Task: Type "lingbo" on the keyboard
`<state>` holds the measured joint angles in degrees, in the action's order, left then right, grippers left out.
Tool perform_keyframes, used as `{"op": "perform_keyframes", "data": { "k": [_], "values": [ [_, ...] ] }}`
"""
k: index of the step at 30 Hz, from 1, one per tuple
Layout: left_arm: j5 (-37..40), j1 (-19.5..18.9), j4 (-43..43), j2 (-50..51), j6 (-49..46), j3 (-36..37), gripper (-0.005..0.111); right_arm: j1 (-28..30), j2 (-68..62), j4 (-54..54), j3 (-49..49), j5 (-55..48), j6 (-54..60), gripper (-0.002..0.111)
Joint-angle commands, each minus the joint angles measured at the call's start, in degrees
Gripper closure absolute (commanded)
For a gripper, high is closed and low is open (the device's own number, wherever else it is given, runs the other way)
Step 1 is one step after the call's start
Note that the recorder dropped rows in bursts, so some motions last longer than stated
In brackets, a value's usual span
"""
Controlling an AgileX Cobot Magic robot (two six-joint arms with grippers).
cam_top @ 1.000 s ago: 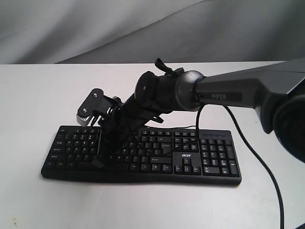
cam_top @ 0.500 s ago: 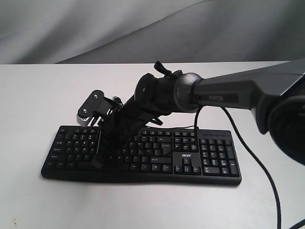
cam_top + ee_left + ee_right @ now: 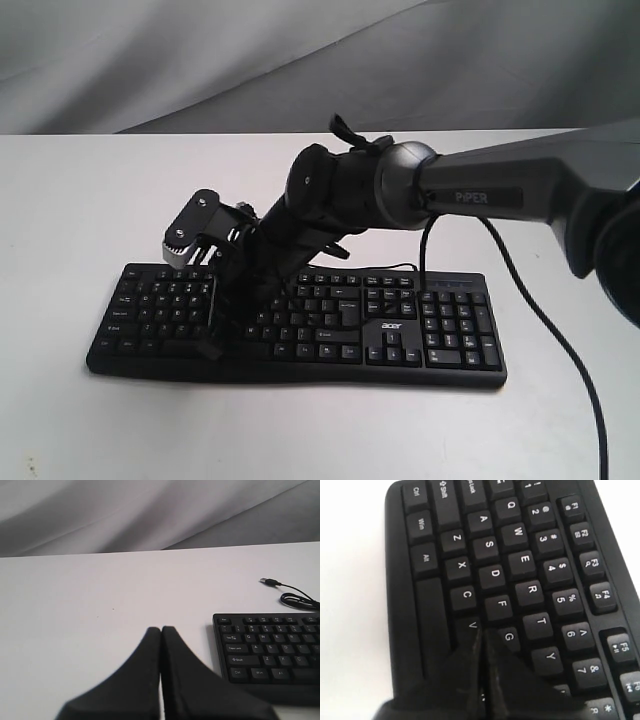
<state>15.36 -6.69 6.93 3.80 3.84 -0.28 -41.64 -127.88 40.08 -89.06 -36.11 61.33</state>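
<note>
The keyboard point(image 3: 400, 335) lies flat on the white table point(image 3: 80, 200). The right claw point(image 3: 481, 636), pinched closed, points down at the keys by V and G. The left claw point(image 3: 161, 630), also pinched closed, hangs over the table just off the keyboard's Ctrl end

One keyboard point(image 3: 440, 330) is counted on one table point(image 3: 90, 200). One cable point(image 3: 297, 599) with one USB plug point(image 3: 267, 581) is seen. Two grippers are counted: the left gripper point(image 3: 161, 630) and the right gripper point(image 3: 482, 635). One arm point(image 3: 500, 190) is shown in the exterior view.
</note>
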Motion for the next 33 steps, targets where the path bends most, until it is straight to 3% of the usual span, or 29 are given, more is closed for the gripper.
{"op": "perform_keyframes", "data": {
  "k": [1,25,33],
  "values": [
    [-0.3,0.0,-0.2,0.2,0.1,0.3,0.106,-0.2,0.5,0.3,0.6,-0.3,-0.3,0.108],
    [-0.3,0.0,-0.2,0.2,0.1,0.3,0.106,-0.4,-1.2,1.0,0.6,-0.4,0.0,0.108],
    [-0.3,0.0,-0.2,0.2,0.1,0.3,0.106,0.4,4.5,-6.1,0.6,-0.4,-4.3,0.108]
  ]
}}
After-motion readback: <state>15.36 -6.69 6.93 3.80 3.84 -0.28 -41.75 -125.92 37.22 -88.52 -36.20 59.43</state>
